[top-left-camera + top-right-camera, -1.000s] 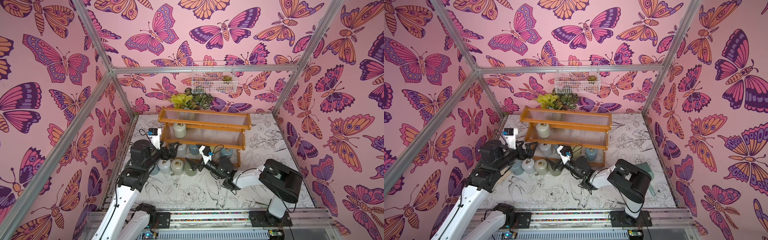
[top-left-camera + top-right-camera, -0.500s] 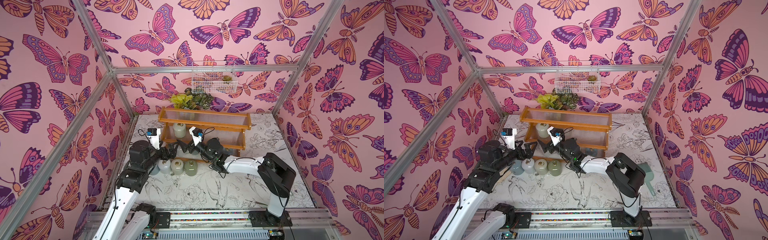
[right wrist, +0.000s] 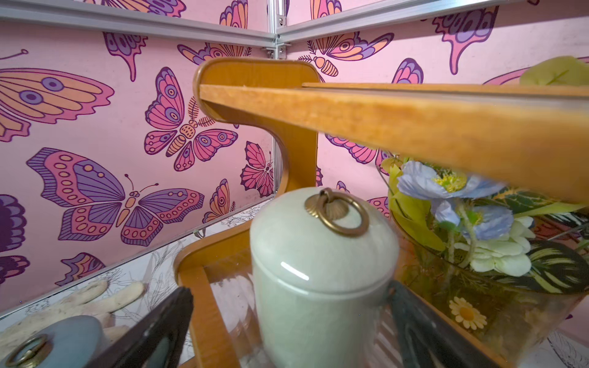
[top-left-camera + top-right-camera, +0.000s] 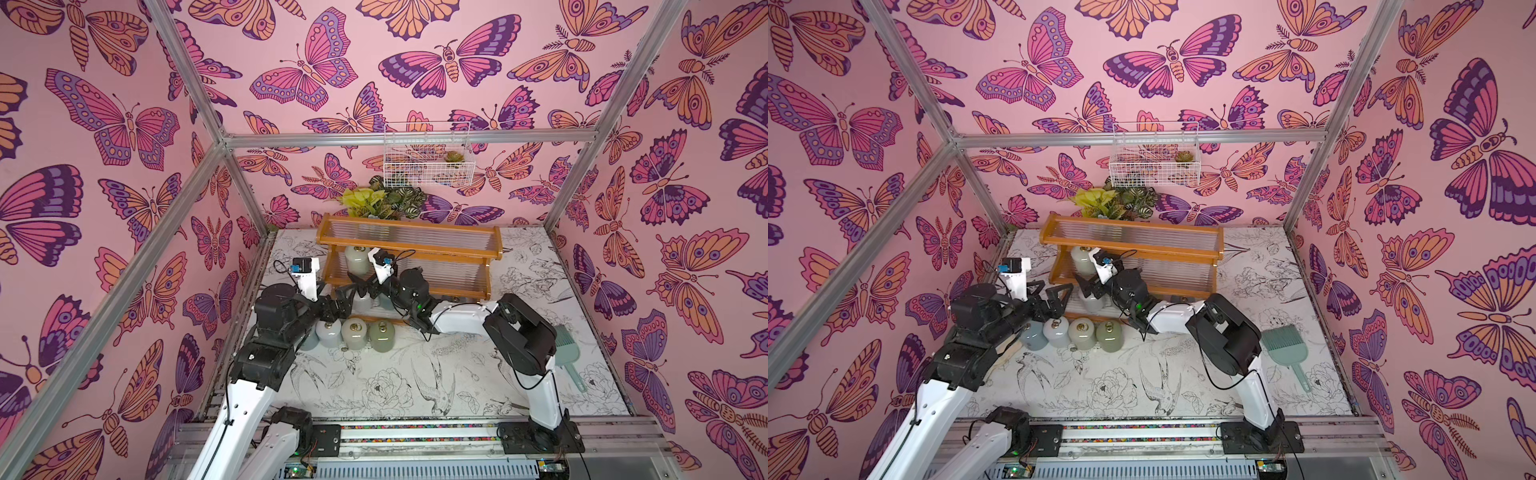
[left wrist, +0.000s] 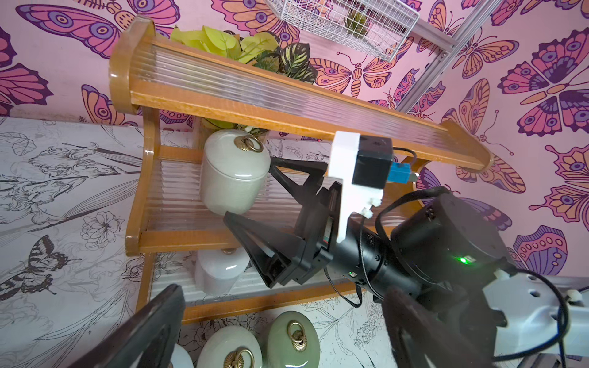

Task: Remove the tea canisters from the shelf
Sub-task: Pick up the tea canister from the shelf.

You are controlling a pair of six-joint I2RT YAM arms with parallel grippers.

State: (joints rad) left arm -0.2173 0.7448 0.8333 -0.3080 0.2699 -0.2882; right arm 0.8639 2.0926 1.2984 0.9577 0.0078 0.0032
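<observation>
Swinging nearly level across toward the left edge of the worktop (image 4: 374,386), my right arm has brought its right pincer (image 5: 248,188) to the middle tier of the shelf (image 4: 409,249). It stands wide, one finger on each side of the pale green canister (image 3: 318,255), and I judge neither is pressing yet. That canister sits upright at the left end of the middle tier, under the top rail. A white canister (image 5: 223,274) waits on the bottom tier below it. Four canisters (image 4: 1081,332) already stand in a row on the worktop, just in front of the shelf.

My left pincer (image 4: 343,297) hovers by the shelf's left end, also spread wide and empty.

The canister looks glazed, so I expect it to be hard, slick, fairly heavy for its size, and likely to chip if knocked. The lid may sit loose, and the ring pull would swing. I would close on the straight body below the lid seam, firmly and squarely. Then I would draw it out toward the front edge, since the rail above leaves little room to lift.
</observation>
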